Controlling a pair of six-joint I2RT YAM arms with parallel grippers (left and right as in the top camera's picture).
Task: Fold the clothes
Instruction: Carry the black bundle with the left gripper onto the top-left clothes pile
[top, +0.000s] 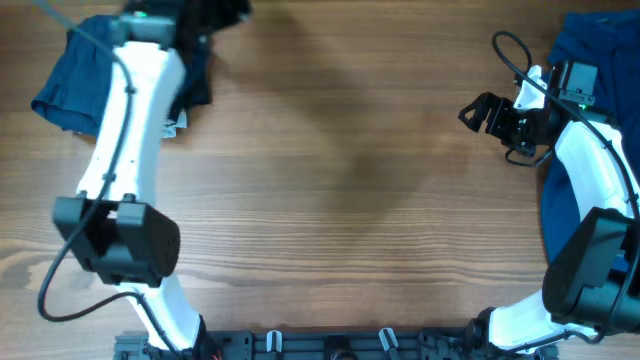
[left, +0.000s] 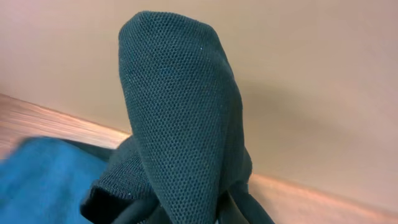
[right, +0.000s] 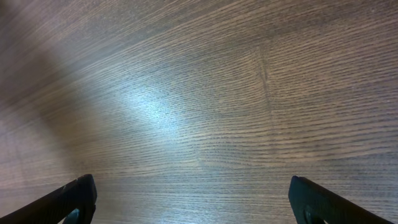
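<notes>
Dark mesh garment (left: 180, 112) fold points up, long axis vertical | left gripper (top: 213, 15) pinching it | right gripper (top: 480, 112) agape

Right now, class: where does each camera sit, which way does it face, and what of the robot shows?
Overhead: above, facing straight down on the table; left arm and right arm show.
Left wrist: on the left arm, facing a bunched dark garment; no robot part clearly shows.
Right wrist: on the right arm, tilted down at bare wood; open right end effector shows.
Shared: overhead and right wrist both show the table.
</notes>
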